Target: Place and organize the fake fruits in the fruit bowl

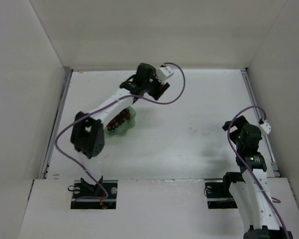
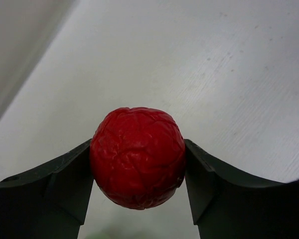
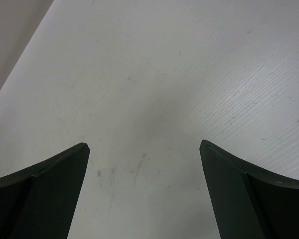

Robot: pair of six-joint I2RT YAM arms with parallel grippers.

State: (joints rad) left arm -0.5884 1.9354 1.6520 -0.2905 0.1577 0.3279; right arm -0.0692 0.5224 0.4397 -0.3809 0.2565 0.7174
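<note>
grapes (image 1: 119, 121) sit in the bowl (image 1: 132, 118) left of centre on the tabletop (image 1: 199, 114), ball (image 2: 137, 157) in the left claw (image 2: 138, 144) just past its far side

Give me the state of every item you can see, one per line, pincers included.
Left pincer: shut on the red fruit.
Right pincer: open, empty.
Red fruit: held, not yet in the bowl.
Grapes: lying in the bowl.
Bowl: upright on the table, partly hidden by the left arm.
</note>
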